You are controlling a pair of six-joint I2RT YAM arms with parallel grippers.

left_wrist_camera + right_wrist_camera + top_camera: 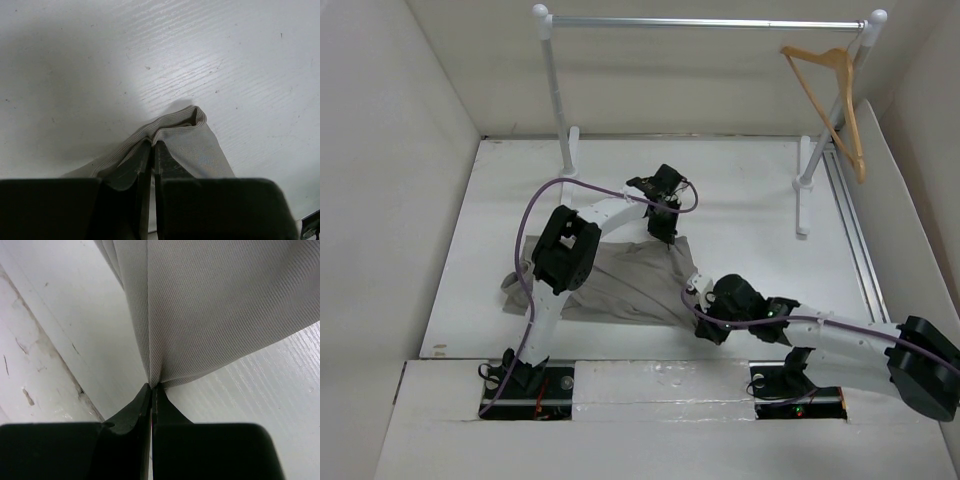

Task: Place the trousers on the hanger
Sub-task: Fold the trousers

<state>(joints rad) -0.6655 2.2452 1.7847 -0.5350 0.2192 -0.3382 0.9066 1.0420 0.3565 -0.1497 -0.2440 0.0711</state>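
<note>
The grey-beige trousers (620, 285) lie crumpled on the white table, left of centre. My left gripper (663, 232) is shut on their far right corner; the left wrist view shows the ribbed waistband edge (175, 131) pinched between the fingers (135, 167). My right gripper (698, 296) is shut on the near right edge of the trousers (215, 310), cloth stretched taut from the fingertips (142, 400). The tan wooden hanger (832, 100) hangs by its hook from the right end of the silver rail, far from both grippers.
The silver rail (705, 22) on white posts (560, 95) spans the back of the table. A metal track (855, 235) runs along the right wall. White walls enclose three sides; a raised ledge (660, 375) lies at the near edge.
</note>
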